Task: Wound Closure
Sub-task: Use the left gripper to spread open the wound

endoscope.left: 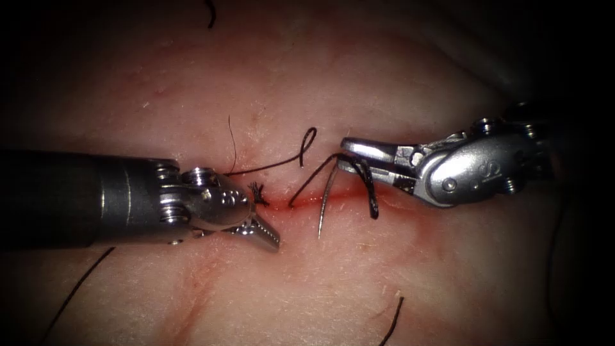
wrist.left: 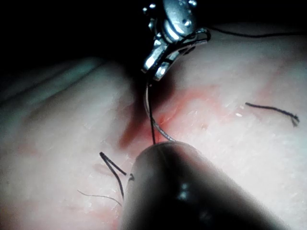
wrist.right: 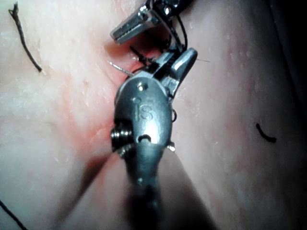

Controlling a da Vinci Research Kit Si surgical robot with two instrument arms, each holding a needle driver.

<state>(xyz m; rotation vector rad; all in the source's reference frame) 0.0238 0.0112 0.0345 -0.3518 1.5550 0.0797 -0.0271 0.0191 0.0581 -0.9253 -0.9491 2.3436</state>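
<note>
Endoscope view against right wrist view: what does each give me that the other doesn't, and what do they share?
Endoscope view: thread runs from a knot at the left end of the cut, and the needle hangs across the cut. I cannot tell whether its tip is in the tissue.
Right wrist view: two cut ends of thread lie on the tissue, one either side of the tool.
Both: the right tool is open, with the needle at its jaw tips. The left tool is open and holds nothing.
</note>
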